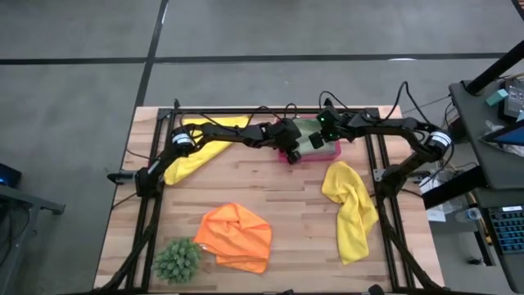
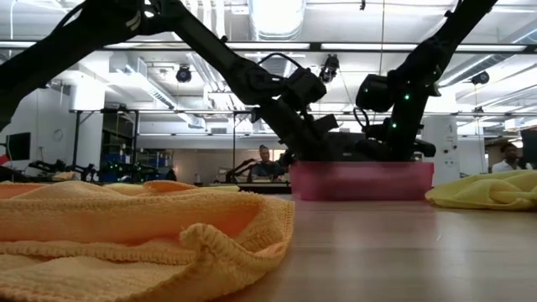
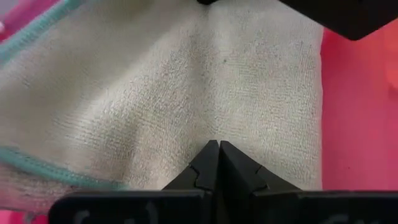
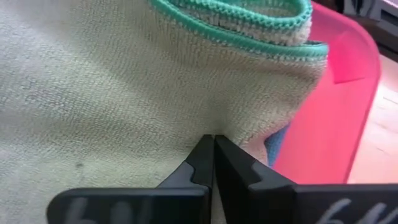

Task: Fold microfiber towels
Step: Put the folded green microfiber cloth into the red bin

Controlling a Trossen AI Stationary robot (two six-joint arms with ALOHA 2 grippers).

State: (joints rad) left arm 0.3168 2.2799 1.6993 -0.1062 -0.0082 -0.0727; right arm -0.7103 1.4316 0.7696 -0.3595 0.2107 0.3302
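Two claws, left claw (image 3: 214,152) and right claw (image 4: 213,146), closed, pressing sage green towel (image 3: 186,93) in pink tray (image 1: 327,153) at worktop's (image 1: 286,192) 12 o'clock.

My overhead camera looks straight down on the whole desk (image 1: 278,205). My low camera sits at desk height on the near edge, close behind the orange towel (image 2: 126,235), facing level toward the pink tray (image 2: 361,180) at the far side and the room beyond. Both wrist cameras sit very close over the sage green towel (image 3: 186,93) in that tray, which all four views share.
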